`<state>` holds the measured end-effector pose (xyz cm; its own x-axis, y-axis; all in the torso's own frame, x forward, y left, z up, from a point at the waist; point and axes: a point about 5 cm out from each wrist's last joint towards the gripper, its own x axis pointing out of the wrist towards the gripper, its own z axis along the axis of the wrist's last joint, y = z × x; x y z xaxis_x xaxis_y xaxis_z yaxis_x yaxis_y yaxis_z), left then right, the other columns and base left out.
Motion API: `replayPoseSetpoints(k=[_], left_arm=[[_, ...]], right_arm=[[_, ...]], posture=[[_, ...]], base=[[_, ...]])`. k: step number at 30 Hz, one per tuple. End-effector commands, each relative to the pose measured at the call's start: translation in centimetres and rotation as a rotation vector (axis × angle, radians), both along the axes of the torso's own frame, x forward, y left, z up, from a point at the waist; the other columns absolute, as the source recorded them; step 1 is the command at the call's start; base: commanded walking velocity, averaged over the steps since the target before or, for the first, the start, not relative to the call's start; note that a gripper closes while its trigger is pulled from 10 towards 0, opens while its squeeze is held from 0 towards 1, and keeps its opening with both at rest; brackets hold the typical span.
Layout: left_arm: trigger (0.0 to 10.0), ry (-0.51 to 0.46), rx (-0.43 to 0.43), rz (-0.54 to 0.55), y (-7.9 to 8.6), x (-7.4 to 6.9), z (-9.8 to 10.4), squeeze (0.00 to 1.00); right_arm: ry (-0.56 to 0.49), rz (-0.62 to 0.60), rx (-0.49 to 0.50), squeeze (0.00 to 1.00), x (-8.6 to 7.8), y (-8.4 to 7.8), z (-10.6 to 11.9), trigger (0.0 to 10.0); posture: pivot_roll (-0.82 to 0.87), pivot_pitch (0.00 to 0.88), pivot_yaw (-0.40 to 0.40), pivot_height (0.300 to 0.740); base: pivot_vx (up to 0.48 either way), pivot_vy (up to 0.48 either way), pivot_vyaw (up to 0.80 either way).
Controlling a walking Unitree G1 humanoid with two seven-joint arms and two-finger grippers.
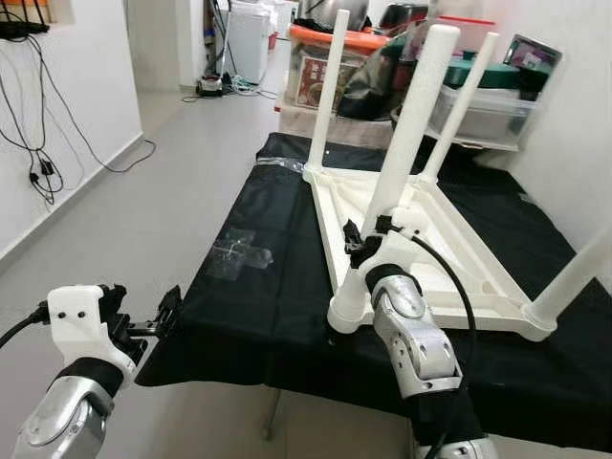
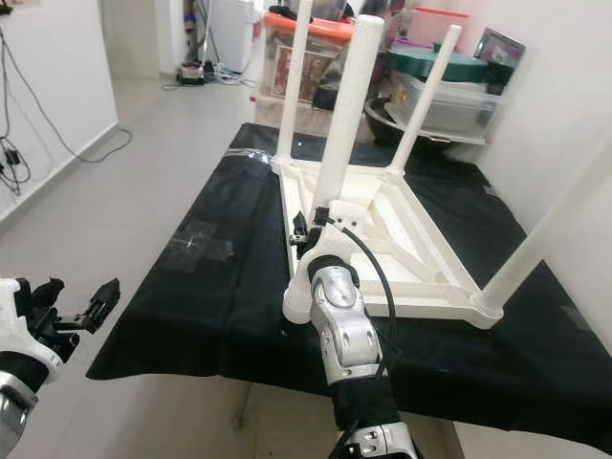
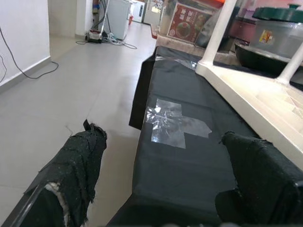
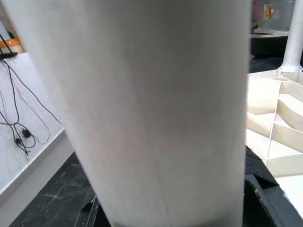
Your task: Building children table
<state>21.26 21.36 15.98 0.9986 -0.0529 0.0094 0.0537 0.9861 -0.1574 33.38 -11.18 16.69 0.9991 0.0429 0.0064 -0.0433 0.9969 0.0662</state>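
Observation:
A white plastic children's table (image 1: 459, 277) lies upside down on a black-covered work table (image 1: 258, 306), its legs pointing up. My right gripper (image 1: 361, 244) is shut on the near-left leg (image 1: 406, 134), low on the leg, just above its socket at the table's corner. In the right wrist view that leg (image 4: 156, 109) is pressed close between the black fingers. My left gripper (image 1: 170, 311) hovers open at the front left corner of the black cloth, holding nothing; its fingers (image 3: 75, 175) stand wide apart over the cloth's edge.
A clear tape patch (image 1: 237, 253) is stuck on the cloth left of the white table. Storage boxes and bins (image 1: 330, 62) crowd the far end. Cables (image 1: 43, 172) hang on the left wall. Open grey floor (image 1: 143, 220) runs along the left.

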Motion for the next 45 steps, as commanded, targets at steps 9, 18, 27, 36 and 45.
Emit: replayPoseSetpoints(k=[9, 18, 27, 36, 45], left_arm=[[10.0, 0.019, 0.017, -0.033, -0.5, 0.3, -0.3, 0.0], [10.0, 0.013, 0.031, -0.053, -0.6, 0.7, -0.3, 0.0], [10.0, 0.013, 0.047, -0.076, -0.7, 1.1, -0.4, 0.0], [10.0, 0.014, 0.055, -0.083, -0.8, 1.2, -0.5, 0.0], [10.0, 0.014, 0.059, -0.107, -0.9, 1.3, -0.5, 0.0]], right_arm=[[0.078, -0.038, -0.036, 0.17, -0.2, -1.3, -1.7, 10.0], [0.023, -0.017, -0.021, 0.0, -0.2, -1.2, -0.5, 10.0], [-0.049, 0.031, -0.015, 0.0, -0.3, -1.2, 1.4, 10.0], [-0.044, 0.034, -0.011, 0.0, -0.3, -1.2, 1.4, 10.0], [-0.066, 0.129, 0.003, 0.0, 0.0, -0.9, 2.3, 10.0]], posture=[[0.14, 0.0, -0.126, 0.74], [0.13, 0.0, -0.118, 0.74], [0.11, 0.0, -0.106, 0.74], [0.11, 0.0, -0.109, 0.74], [0.11, 0.0, -0.103, 0.74]], base=[[0.0, 0.0, 0.0], [0.0, 0.0, 0.0], [0.0, 0.0, 0.0], [0.0, 0.0, 0.0], [0.0, 0.0, 0.0]])
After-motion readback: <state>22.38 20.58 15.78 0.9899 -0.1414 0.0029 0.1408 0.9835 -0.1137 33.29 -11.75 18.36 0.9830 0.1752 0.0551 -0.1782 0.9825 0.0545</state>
